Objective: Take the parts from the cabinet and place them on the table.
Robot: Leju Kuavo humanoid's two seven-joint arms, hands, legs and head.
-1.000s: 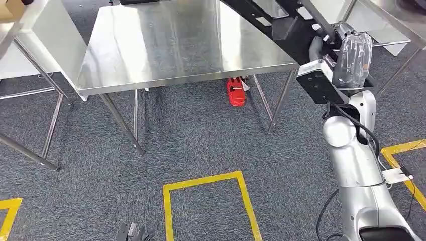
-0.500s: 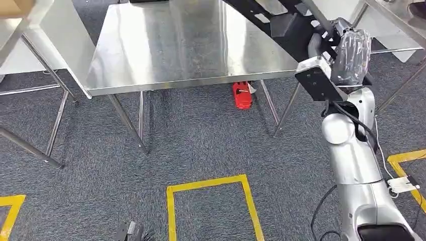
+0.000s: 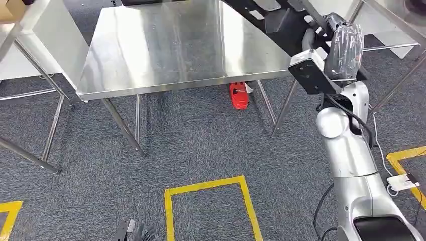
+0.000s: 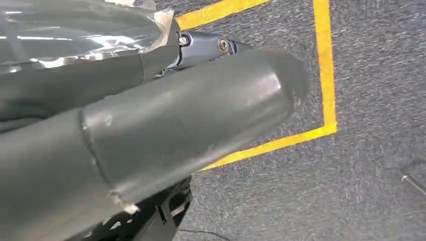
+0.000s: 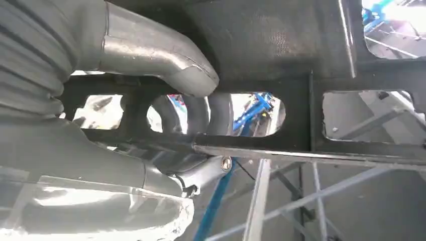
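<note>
We see our right arm raised beside the steel counter (image 3: 166,50), its right hand (image 3: 337,47) gripping a long black slotted part (image 3: 281,22) held over the counter's far right corner. Our left hand (image 4: 166,120) hangs over the carpet; we cannot tell its state.

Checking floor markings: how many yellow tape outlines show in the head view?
3 yellow outlines: one centred before the steel table, one cut off at lower left, one at the right edge. Others may lie outside the frame.
</note>
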